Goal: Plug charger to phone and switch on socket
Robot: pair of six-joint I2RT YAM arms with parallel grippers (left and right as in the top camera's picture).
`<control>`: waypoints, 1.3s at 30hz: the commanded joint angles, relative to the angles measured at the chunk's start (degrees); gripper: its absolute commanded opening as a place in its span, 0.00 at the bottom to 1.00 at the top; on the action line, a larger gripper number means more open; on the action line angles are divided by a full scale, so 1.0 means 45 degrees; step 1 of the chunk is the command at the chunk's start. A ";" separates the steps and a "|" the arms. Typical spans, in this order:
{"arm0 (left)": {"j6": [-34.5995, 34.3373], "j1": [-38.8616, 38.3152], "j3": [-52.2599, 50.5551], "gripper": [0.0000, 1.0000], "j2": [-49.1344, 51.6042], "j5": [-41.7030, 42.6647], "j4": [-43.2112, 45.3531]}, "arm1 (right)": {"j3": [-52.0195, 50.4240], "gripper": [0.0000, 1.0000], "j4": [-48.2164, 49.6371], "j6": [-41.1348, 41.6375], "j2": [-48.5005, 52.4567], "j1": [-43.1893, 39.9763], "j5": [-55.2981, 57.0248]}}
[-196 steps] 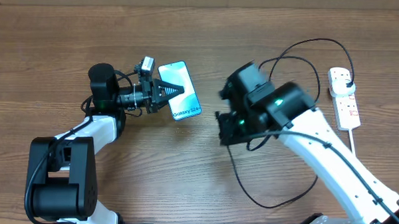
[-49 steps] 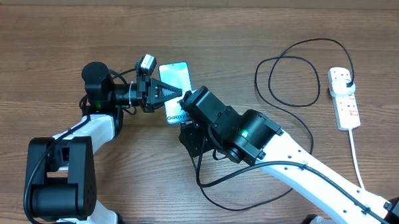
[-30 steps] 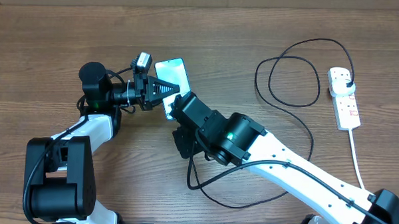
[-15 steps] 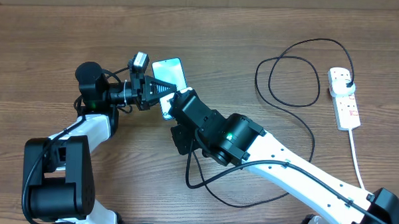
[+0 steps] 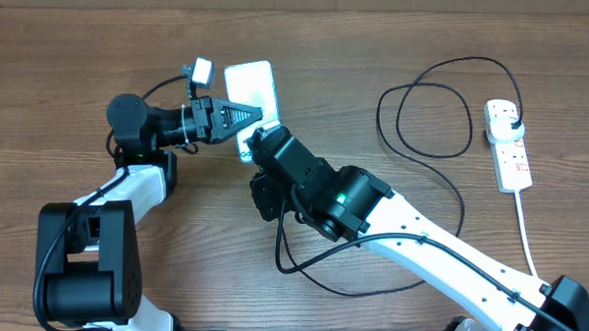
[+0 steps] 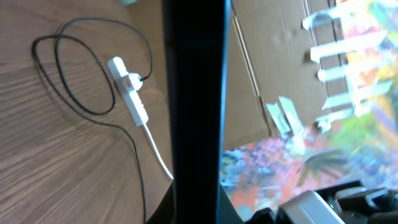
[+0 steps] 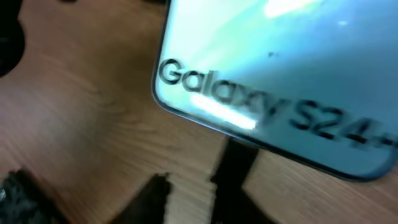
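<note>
Left gripper (image 5: 245, 114) is pressed together on the side edge of the phone (image 5: 250, 80). In the left wrist view a black bar fills the centre, which matches the phone held edge-on.

Change over the last half second: the phone has moved further up the bench (image 5: 83, 40) and tilted. Its screen now reads pale with glare where it read teal before. The left wrist camera looks out across the room instead of down, which agrees with the tilt.

Right gripper (image 5: 258, 146) has followed and sits at the phone's lower end, the end carrying the dark text. It is releasing the tip end of the charger (image 5: 379, 108). The cable trails out beneath the arm, loops on the bench, and runs to the plug, which is seated in the socket (image 5: 511, 151).

In the right wrist view a dark shape (image 7: 235, 177) meets the phone's bottom edge. The frame is blurred, so it may be the connector at the port, but I cannot confirm it is seated.

Judgement: this is the insertion step, and lifting the phone exposes the port. The socket lies well apart at the far right, and its switch has not yet been attended to.
</note>
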 commanded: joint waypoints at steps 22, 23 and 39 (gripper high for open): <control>1.0928 -0.3891 0.6951 0.04 0.0952 -0.6931 -1.8214 | 0.2856 0.77 -0.5581 0.0301 -0.5484 -0.7475 0.0243; 1.1735 -0.3891 0.7378 0.04 0.1341 -0.6931 -1.9234 | 0.2783 0.77 -0.5542 0.0321 -0.5425 -0.7509 0.0223; 1.5761 -0.3434 0.7878 0.04 0.5523 -0.5377 -2.0497 | 0.2526 0.79 -0.5314 0.1307 -0.3478 -0.7499 -0.0447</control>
